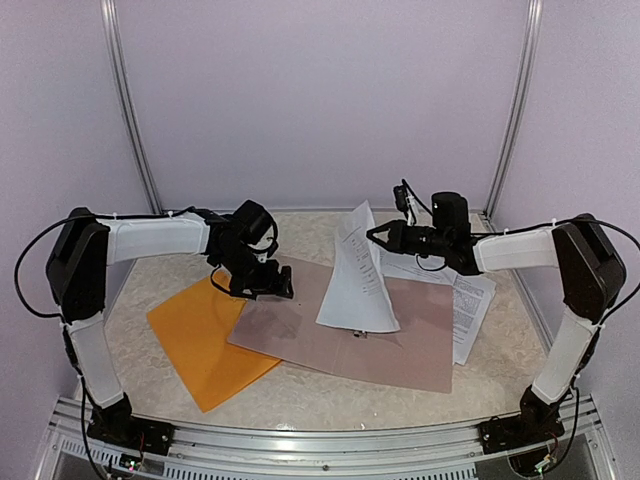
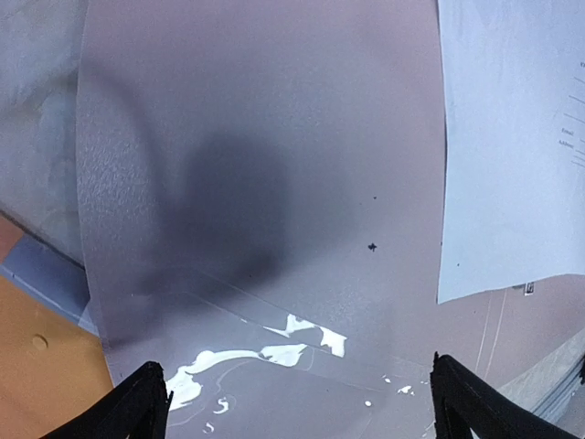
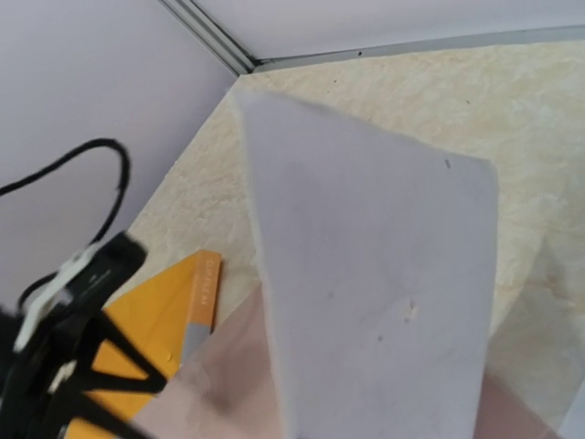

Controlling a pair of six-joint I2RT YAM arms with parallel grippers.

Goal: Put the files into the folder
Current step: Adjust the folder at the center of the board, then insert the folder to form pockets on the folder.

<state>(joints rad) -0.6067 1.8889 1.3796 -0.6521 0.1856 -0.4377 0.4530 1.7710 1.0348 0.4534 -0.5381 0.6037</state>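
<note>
While the right gripper (image 1: 378, 236) clamps one of the files (image 1: 355, 275) by its top edge, hanging steeply over the table (image 1: 330, 395) centre, the left gripper (image 1: 278, 284) hovers jaws apart; the folder (image 1: 200, 345) lies flat leftward, nearer that gripper.

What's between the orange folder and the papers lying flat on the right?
The grey-brown board lies between them, with the raised sheet standing over it; the top view shows it.
</note>
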